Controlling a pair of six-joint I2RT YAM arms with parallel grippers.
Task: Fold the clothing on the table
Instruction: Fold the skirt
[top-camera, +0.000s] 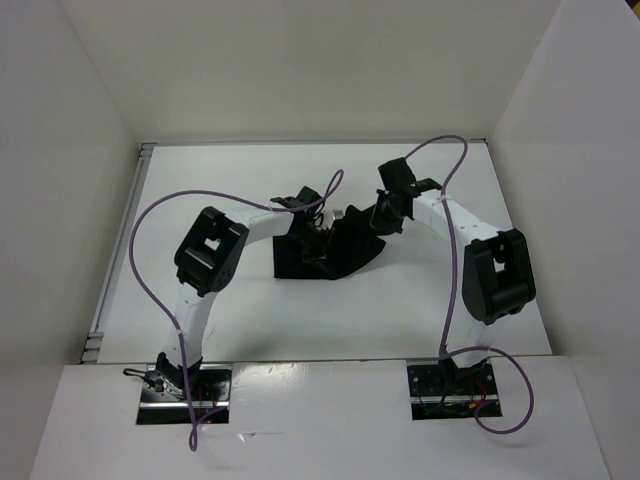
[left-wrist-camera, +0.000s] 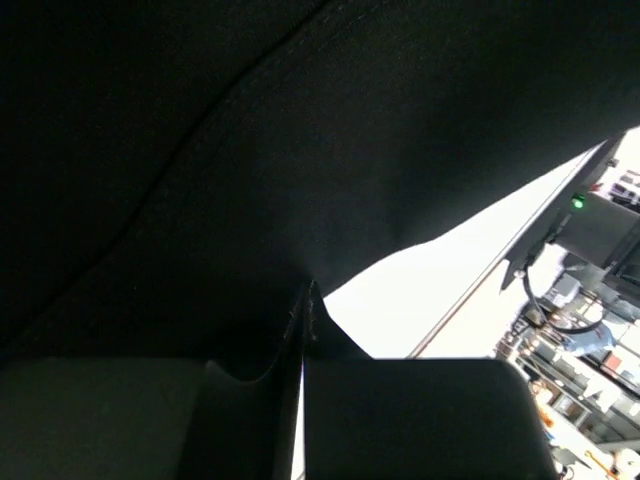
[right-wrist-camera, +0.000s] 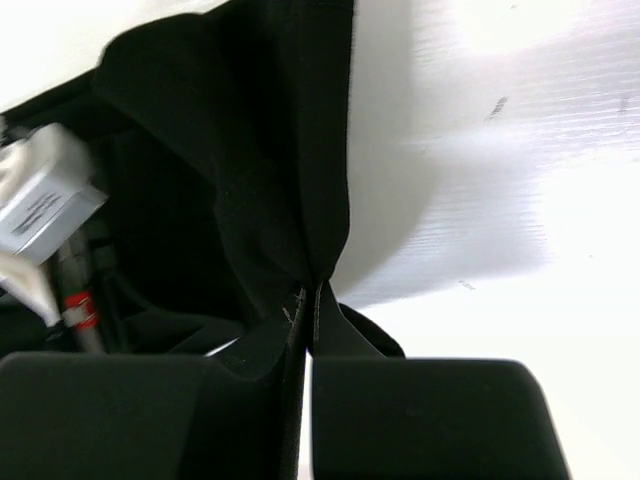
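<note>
The table is stretching white and flat under both arms, its bare surface lying to either side of the grippers and beyond them. The clothing is sitting at mid-table in a black, rumpled heap. Its lower part is lying flat on the surface below the two grippers, while its upper edge is being lifted between them.

The left arm is reaching in from the left, and the right arm is bending in from the right, so the two wrists are coming in close over the cloth from opposite sides.

Now the left gripper: in its wrist view the left gripper is pressing its fingers together on a fold of fabric, clamped on the clothing. The cloth is rising from the fingertips and filling nearly everything ahead of them, and only a wedge of white table is showing off to the right of the tips.

Over to the right gripper: in close, the right gripper is also pinching shut on the clothing, a creased ridge running straight up from the fingertips. The fabric is hanging mostly to the left of the fingers, and the table is lying bare to their right.

A thin purple cable is looping along each arm.
</note>
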